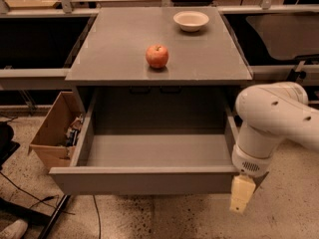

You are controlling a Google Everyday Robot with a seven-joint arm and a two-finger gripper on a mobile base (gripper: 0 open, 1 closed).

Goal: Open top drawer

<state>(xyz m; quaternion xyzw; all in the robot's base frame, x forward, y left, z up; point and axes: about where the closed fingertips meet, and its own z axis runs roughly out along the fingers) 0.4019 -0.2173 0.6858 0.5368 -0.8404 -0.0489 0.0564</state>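
A speckled floor (199,218) lies under the grey cabinet (114,44). The gripper (242,195) hangs at the front right corner of the top drawer (144,180), probably to pull it. I cannot tell how open the gripper is. The drawer stands far out, just to its left.

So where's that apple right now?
In the camera view the apple sits mid-front on the grey cabinet top, the white bowl behind it; the robot's hand hangs by the open top drawer's front right corner.
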